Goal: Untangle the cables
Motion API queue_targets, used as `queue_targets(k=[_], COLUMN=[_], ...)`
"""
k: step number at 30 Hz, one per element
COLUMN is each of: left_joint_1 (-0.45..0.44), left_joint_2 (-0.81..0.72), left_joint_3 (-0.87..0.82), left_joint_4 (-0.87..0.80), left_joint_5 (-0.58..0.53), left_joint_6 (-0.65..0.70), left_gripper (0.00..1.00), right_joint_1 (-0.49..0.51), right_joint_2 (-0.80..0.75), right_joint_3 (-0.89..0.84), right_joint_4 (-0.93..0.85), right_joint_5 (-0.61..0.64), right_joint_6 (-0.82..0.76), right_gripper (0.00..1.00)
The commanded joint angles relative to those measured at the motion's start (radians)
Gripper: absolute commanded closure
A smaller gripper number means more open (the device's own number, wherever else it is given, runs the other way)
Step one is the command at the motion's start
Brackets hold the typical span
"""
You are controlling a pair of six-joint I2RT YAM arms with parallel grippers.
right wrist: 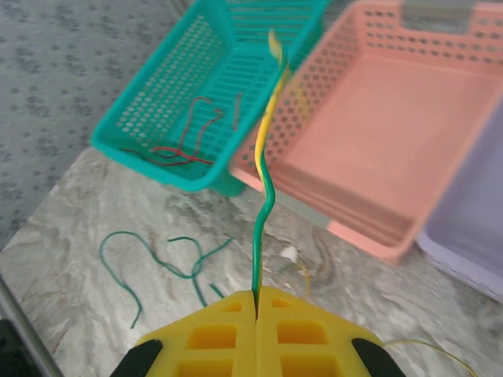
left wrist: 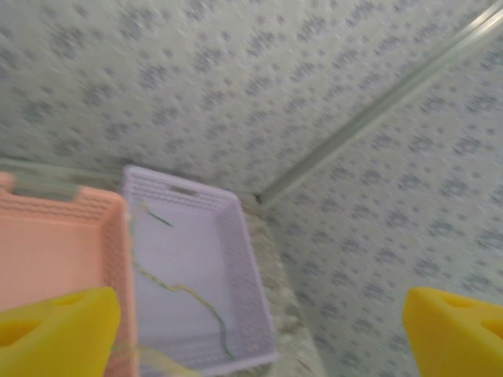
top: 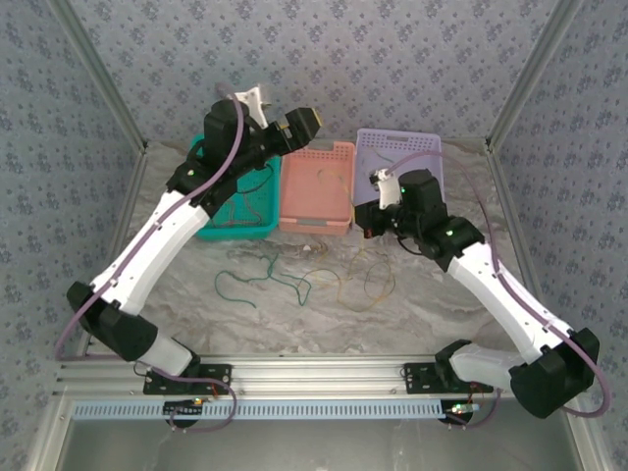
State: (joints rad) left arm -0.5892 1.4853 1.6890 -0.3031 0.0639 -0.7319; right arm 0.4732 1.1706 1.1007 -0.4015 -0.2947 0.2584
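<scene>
Okay, far left I see the teal basket (top: 235, 232) with a red-brown cable (right wrist: 187, 143) lying inside. My left gripper (left wrist: 261, 318) hangs high, fingers (left wrist: 55, 334) spread wide, nothing between them. A green cable (top: 263, 280) lies loose on the table (top: 412, 314), near side of the baskets. Pink basket (top: 314, 224) sits centre. My right gripper (right wrist: 256, 298) is clenched on a green-yellow cable (right wrist: 263, 196) rising from its tips. Far right, the purple basket (left wrist: 251, 275) holds a thin yellowish cable (left wrist: 177, 289).
</scene>
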Motion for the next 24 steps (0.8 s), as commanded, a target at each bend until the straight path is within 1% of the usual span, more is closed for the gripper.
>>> queue_targets(k=[1, 2, 4, 7, 9, 11, 14, 18, 19, 21, 23, 24], left_joint_1=[-0.002, -0.006, -0.025, -0.104, -0.181, -0.253, -0.348, -0.400, -0.402, -0.402, -0.402, -0.401], left_joint_2=[-0.113, -0.131, -0.180, -0.267, -0.311, -0.341, -0.375, -0.406, -0.415, -0.438, -0.453, -0.459], left_joint_3=[-0.025, -0.041, -0.106, -0.264, -0.355, -0.424, -0.519, -0.625, -0.649, -0.714, -0.768, -0.797], left_joint_4=[-0.115, -0.145, -0.159, -0.105, -0.090, -0.091, -0.110, -0.159, -0.166, -0.168, -0.178, -0.178], left_joint_5=[-0.230, -0.254, -0.264, -0.264, -0.276, -0.310, -0.385, -0.441, -0.444, -0.444, -0.451, -0.452], left_joint_6=[0.065, 0.069, 0.068, 0.055, 0.047, 0.040, 0.018, -0.053, -0.072, -0.121, -0.170, -0.187], left_gripper=[0.04, 0.04, 0.06, 0.08, 0.10, 0.12, 0.14, 0.18, 0.19, 0.23, 0.28, 0.30], right_joint_1=[-0.080, -0.112, -0.166, -0.262, -0.324, -0.358, -0.399, -0.433, -0.444, -0.462, -0.460, -0.450], right_joint_2=[0.022, 0.034, 0.061, 0.133, 0.202, 0.272, 0.385, 0.524, 0.552, 0.601, 0.578, 0.537], right_joint_3=[0.058, 0.070, 0.083, 0.136, 0.156, 0.197, 0.269, 0.344, 0.352, 0.369, 0.348, 0.323], right_joint_4=[-0.063, -0.066, -0.062, -0.028, 0.018, 0.038, 0.056, 0.043, 0.043, 0.022, 0.009, 0.010], right_joint_5=[0.022, 0.045, 0.088, 0.122, 0.099, 0.106, 0.084, 0.063, 0.046, 0.033, 0.086, 0.118], right_joint_6=[0.044, 0.053, 0.070, 0.138, 0.194, 0.228, 0.266, 0.312, 0.328, 0.344, 0.323, 0.307], right_gripper=[1.00, 1.00, 1.00, 1.00, 1.00, 1.00, 1.00, 1.00, 0.96, 0.67, 0.52, 0.47])
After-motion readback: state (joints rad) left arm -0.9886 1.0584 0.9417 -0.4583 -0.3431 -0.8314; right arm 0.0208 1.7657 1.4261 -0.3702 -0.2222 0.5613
